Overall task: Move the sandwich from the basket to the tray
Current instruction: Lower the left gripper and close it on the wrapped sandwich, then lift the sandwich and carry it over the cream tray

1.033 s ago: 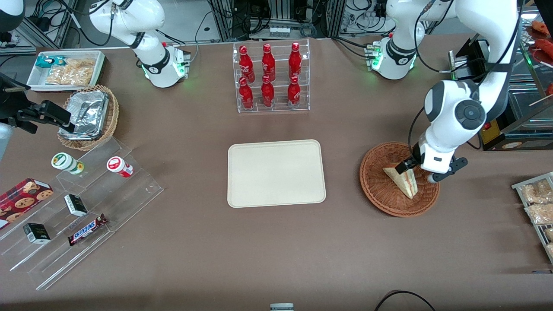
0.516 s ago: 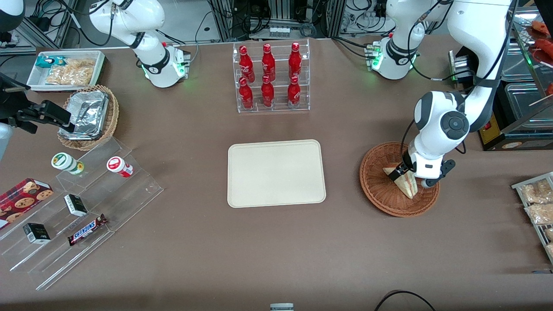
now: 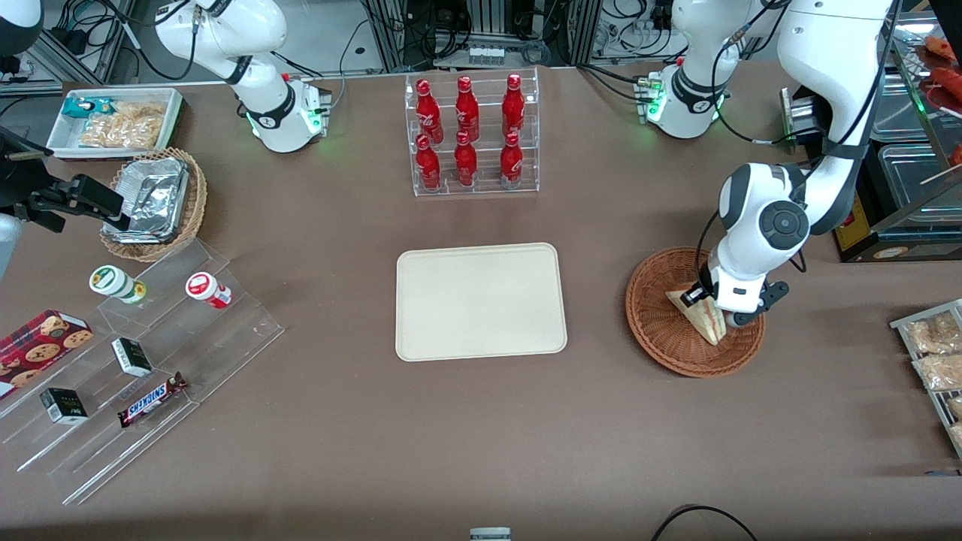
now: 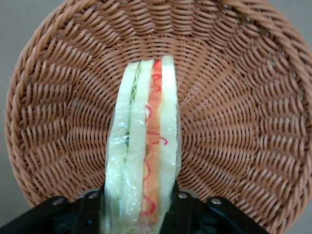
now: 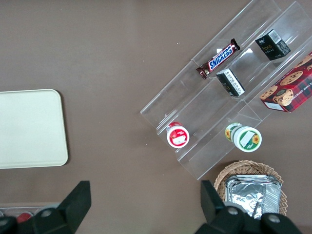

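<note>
- Here, we find the left arm's gripper (image 3: 710, 306) down in the basket (image 3: 661, 330), which sits on the counter (image 3: 481, 436) toward the working arm's end.
- We see the sandwich (image 4: 144, 141) standing on edge inside the basket, its wide end between the two black fingers (image 4: 181, 210); the fingers sit flush against both bread faces, pinching the wedge across its thickness.
- We judge the sandwich light and soft: white bread that would dent under a hard squeeze, with loose green and red filling layers that could slide out sideways.
- We note a glossy film around it in the wrist view, likely clear wrap, which we expect to make the faces somewhat slippery.
- We consider the present hold sensible: flat on the two bread faces at the broad end, where the wedge is widest and the pressure spreads, not at the thin tip (image 3: 671, 296), which looks likely to fold.
- We reckon gentle, even pressure is what it needs, enough to carry it without crushing the layers.
- We see the tray (image 3: 481, 302) lying bare at mid-counter, well apart from the basket, in front of the rack of red bottles (image 3: 470, 135).
- We judge the lift out of the basket not yet made.
</note>
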You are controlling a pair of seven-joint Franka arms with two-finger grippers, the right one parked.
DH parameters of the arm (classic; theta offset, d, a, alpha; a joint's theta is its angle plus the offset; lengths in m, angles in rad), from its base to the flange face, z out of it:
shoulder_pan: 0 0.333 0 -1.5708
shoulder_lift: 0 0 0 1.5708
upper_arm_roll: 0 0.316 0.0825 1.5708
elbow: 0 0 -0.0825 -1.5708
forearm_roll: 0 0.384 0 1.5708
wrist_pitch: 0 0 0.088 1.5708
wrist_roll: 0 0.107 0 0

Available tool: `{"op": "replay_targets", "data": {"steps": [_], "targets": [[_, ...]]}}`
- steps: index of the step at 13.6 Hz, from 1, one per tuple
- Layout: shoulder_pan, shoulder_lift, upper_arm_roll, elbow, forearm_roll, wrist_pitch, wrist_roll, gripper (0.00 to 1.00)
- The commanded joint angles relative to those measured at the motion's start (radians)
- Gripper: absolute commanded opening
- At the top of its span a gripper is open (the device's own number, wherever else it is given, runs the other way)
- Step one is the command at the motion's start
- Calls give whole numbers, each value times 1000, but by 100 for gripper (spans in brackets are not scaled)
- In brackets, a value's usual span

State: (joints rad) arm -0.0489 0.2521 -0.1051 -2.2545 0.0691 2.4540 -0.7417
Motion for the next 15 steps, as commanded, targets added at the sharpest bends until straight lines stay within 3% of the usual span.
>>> {"op": "replay_targets", "data": {"steps": [1,4,6,12,15], "targets": [[-2,-19,-1,38,18,-70,31,5],[-38,-7,-14,229,11,-377,27,3],[-86,15,-19,324,0,-492,31,3],[-279,168,-21,519,-6,-507,16,4],[-364,254,-19,634,-58,-509,-27,6]]}}
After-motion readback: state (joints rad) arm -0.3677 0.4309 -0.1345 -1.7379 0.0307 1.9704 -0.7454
